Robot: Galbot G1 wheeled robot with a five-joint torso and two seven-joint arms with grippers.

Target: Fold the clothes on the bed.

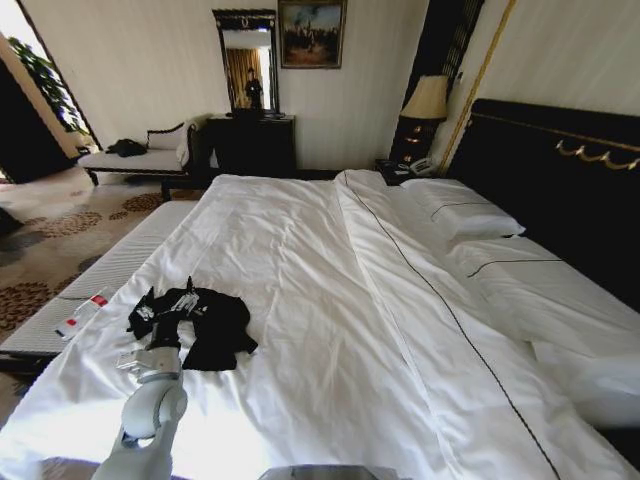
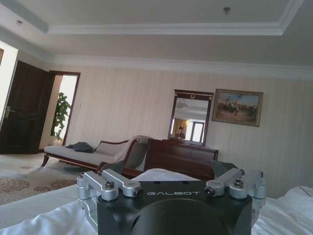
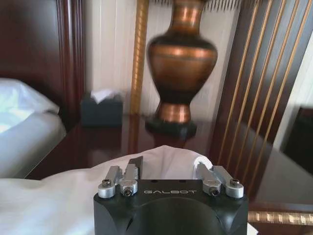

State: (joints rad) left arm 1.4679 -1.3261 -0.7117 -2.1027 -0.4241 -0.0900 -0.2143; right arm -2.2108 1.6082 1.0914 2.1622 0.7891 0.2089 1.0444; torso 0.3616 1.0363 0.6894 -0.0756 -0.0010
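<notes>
My left tool [image 1: 186, 297], jaws apart, is hovering over the crumpled black T-shirt [image 1: 205, 328]; pinching sheet [image 1: 330, 300] too risks dragging bedding.

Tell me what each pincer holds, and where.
The left pincer holds nothing: it hovers over the black T-shirt, jaws apart. Right pincer holds nothing.

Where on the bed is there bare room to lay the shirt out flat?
The widest bare patch is the white duvet between the black T-shirt and the seam before the pillows. It is crowded at the near-left edge: left hand, shirt and small bottle.
</notes>
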